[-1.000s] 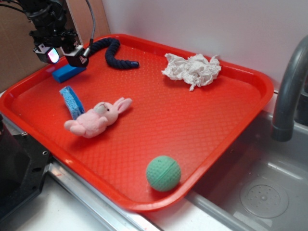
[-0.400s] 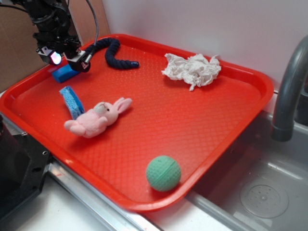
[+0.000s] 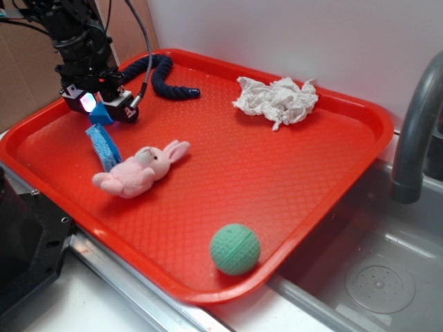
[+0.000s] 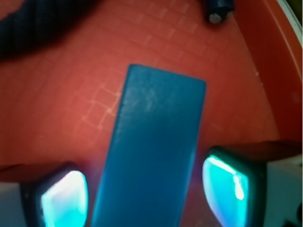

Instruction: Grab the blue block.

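Observation:
The blue block (image 4: 156,151) lies flat on the red tray (image 3: 291,173), at its far left. My gripper (image 3: 101,108) has come down over it and stands open, one finger on each long side. In the wrist view the left fingertip (image 4: 64,198) and the right fingertip (image 4: 226,189) glow cyan, each with a small gap of tray showing between it and the block. In the exterior view only a corner of the blue block (image 3: 101,115) peeks out between the fingers.
A light-blue sponge (image 3: 104,146) and a pink bunny (image 3: 138,171) lie just in front of the gripper. A dark blue rope (image 3: 163,77) curls behind it. A crumpled white cloth (image 3: 275,100) sits at the back, a green ball (image 3: 235,249) near the front rim, a sink and faucet (image 3: 415,131) to the right.
The gripper has moved down and forward over the blue block, so its fingers now straddle it. The block, once mostly visible, is nearly hidden in the exterior view.

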Controlling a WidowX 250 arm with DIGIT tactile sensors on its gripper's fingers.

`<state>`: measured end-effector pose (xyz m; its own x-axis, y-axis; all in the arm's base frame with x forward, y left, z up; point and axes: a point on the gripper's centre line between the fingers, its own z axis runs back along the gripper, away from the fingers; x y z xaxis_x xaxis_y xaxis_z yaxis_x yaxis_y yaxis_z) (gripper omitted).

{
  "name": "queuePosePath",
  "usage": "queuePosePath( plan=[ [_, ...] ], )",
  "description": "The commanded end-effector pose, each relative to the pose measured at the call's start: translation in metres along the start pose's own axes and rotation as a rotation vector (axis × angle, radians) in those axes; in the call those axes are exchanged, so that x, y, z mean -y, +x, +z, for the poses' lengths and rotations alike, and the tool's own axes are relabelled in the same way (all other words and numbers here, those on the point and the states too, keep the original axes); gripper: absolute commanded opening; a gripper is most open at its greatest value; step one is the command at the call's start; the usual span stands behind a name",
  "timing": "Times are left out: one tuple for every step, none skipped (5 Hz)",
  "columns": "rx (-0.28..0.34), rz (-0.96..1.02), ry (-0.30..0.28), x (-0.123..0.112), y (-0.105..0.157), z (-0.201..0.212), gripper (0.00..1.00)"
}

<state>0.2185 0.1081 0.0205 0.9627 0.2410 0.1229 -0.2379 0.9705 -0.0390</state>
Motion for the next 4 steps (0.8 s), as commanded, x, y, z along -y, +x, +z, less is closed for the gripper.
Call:
queuePosePath(
  plan=[
    [0.0,0.067,0.026,-0.005,0.006,-0.002,1.0],
    [0.0,0.151,0.062,-0.009,0.008,-0.008,0.0],
    [-0.018,0.237,0.089,-0.014,0.007,-0.004,0.0],
    [0.025,0.292,0.034,-0.011,-0.003,0.047,0.0]
  ],
)
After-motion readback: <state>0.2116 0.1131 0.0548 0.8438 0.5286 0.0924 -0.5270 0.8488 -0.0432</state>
